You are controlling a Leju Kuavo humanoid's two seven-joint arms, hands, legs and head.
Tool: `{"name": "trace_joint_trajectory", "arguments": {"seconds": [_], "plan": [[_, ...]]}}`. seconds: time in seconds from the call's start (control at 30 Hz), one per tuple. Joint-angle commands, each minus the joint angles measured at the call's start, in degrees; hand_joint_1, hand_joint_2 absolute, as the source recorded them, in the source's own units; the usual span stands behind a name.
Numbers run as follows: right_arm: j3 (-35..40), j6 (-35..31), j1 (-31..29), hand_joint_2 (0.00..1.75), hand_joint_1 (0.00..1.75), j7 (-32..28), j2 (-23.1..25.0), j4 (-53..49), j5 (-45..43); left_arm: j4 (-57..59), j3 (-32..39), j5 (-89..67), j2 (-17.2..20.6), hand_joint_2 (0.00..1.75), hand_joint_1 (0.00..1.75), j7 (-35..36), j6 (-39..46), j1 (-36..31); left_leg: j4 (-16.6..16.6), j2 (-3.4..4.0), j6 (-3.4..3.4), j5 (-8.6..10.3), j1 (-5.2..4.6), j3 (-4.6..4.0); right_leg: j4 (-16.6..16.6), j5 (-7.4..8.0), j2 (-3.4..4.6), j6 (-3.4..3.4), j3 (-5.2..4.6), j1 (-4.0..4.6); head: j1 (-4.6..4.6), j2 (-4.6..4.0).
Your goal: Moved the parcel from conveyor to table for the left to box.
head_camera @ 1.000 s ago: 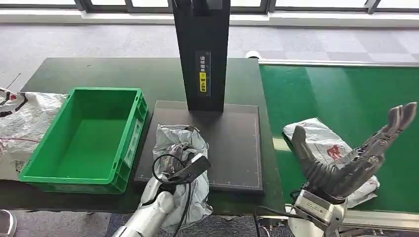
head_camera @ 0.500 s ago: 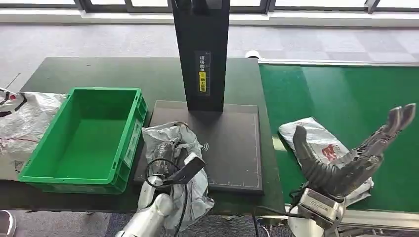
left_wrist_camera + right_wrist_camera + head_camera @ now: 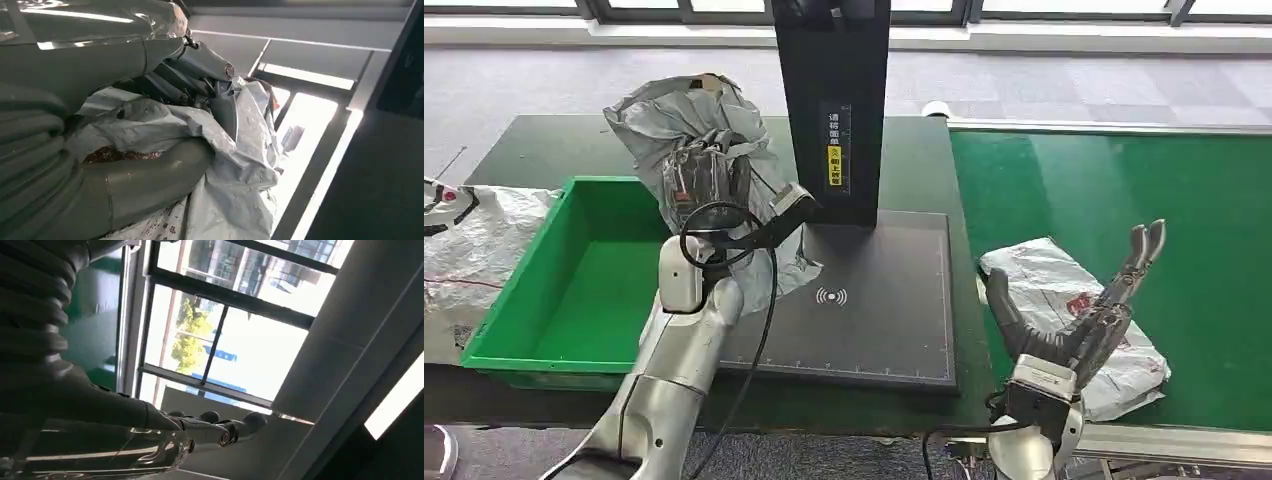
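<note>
While the left hand [image 3: 707, 172] grips a grey parcel [image 3: 686, 120] raised over the green box's [image 3: 574, 300] right rim, seemingly to drop it in, the right hand [image 3: 1079, 315] hovers open-fingered above a second parcel [image 3: 1064, 290] on the conveyor [image 3: 1144, 190].

Left hand [image 3: 709, 175] holds grey parcel [image 3: 686, 120] raised above green box [image 3: 544, 310].

Grey parcel [image 3: 686, 130], green box [image 3: 574, 290], green conveyor [image 3: 1144, 190], black table [image 3: 574, 145]

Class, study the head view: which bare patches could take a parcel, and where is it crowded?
Free: the green crate, empty inside; the dark mat between the black post and the table's near edge; the far conveyor belt. Crowded: the belt's near end, where the right hand hovers over a white parcel, and above the crate's far corner, where the left hand holds the grey parcel.
</note>
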Motion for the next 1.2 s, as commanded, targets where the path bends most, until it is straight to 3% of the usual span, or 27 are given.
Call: {"name": "trace_joint_trajectory", "arguments": {"seconds": [0.03, 0.2, 0.33, 0.4, 0.53, 0.73, 0.9, 1.07, 1.1, 1.17, 1.2], "plan": [[2.47, -0.09, 1.13, 1.75, 0.00, -0.24, 1.84, 9.01, -0.83, 9.29, 5.34, -0.02, 5.27, 1.75, 1.75, 1.65, -0.04, -9.42, -0.07, 0.15, -0.02, -0.03, 0.02, 0.13, -0.05, 0.01, 0.14, -0.05, 0.07, 0.02, 0.00, 0.00], [2.93, -0.09, 1.21, 1.75, 0.00, -0.24, 1.84, 9.54, -0.98, 8.94, 8.92, 0.77, 8.70, 1.75, 1.75, 3.66, -0.04, -10.01, -0.09, 0.24, -0.04, -0.06, 0.05, 0.15, -0.06, 0.01, 0.25, -0.07, 0.06, 0.05, 0.00, 0.00], [1.71, -0.09, 1.44, 1.75, 0.00, -0.24, 1.84, 8.89, -6.64, 8.52, 19.64, 0.49, 12.80, 1.75, 1.75, 6.18, -0.04, -9.39, -0.16, 0.33, -0.05, -0.05, 0.04, 0.18, -0.09, 0.03, 0.37, -0.08, 0.03, 0.05, -0.02, 0.00], [1.72, -0.09, 1.25, 1.75, 0.00, -0.24, 1.84, 10.04, -4.68, 7.87, 26.09, 2.40, 14.50, 1.75, 1.75, 3.41, -0.04, -8.46, -0.10, 0.43, -0.04, -0.07, 0.02, 0.13, 0.01, 0.02, 0.45, -0.06, -0.06, 0.02, 0.00, 0.00], [0.82, -0.09, 1.82, 1.75, 0.00, -0.24, 1.84, 10.98, -5.60, 3.62, 39.67, 4.35, 13.37, 1.75, 1.75, -3.87, -0.04, -7.22, -0.15, 0.56, -0.05, -0.07, 0.05, 0.15, -0.01, 0.03, 0.63, -0.07, -0.10, 0.03, 0.00, 0.00], [0.65, -0.09, 1.88, 1.75, 0.00, -0.24, 1.84, 11.15, -5.64, 1.89, 40.89, 4.58, 12.37, 1.75, 1.75, -4.52, -0.04, -6.74, -0.20, 0.35, -0.03, -0.04, 0.11, 0.16, -0.11, -0.01, 0.37, -0.10, -0.02, 0.10, -0.02, 0.00], [-1.22, -0.09, 1.94, 1.75, 0.00, -0.24, 1.84, 10.95, -4.69, -4.11, 54.85, 7.68, 8.24, 1.75, 1.75, -15.92, -0.04, -5.95, -0.19, 0.29, 0.00, -0.05, 0.07, 0.10, -0.13, -0.01, 0.30, -0.09, 0.00, 0.06, 0.00, 0.00], [-3.10, -0.09, 1.83, 1.75, 0.00, -0.24, 1.84, 11.52, -3.87, -4.51, 61.77, 6.17, 7.43, 1.75, 1.75, -18.67, -0.04, -8.43, -0.19, 0.27, -0.04, -0.05, 0.08, 0.08, -0.14, -0.01, 0.32, -0.12, -0.06, 0.07, 0.00, 0.00], [-3.94, -0.09, 2.21, 1.75, 0.00, -0.24, 1.84, 10.90, -2.27, -3.60, 61.74, 5.22, 7.62, 1.75, 1.48, -18.39, -0.04, -8.82, -0.09, 0.24, -0.05, -0.05, 0.07, -0.03, -0.04, -0.03, 0.28, -0.11, -0.17, 0.06, 0.00, 0.00], [-3.34, -0.09, 2.59, 1.75, 0.00, -0.24, 1.84, 10.47, -2.09, -3.28, 60.97, 3.90, 7.65, 1.75, 1.48, -17.77, -0.04, -8.95, -0.09, 0.15, -0.06, -0.04, 0.09, -0.05, -0.06, -0.04, 0.17, -0.12, -0.17, 0.10, 0.00, 0.00], [-3.27, -0.09, 2.70, 1.75, 0.00, -0.24, 1.84, 10.36, -1.95, -3.47, 60.65, 3.36, 7.39, 1.75, 0.02, -17.33, -0.04, -8.98, -0.06, 0.14, -0.06, -0.03, 0.06, -0.11, -0.02, -0.04, 0.16, -0.11, -0.24, 0.07, 0.00, 0.00]]}}
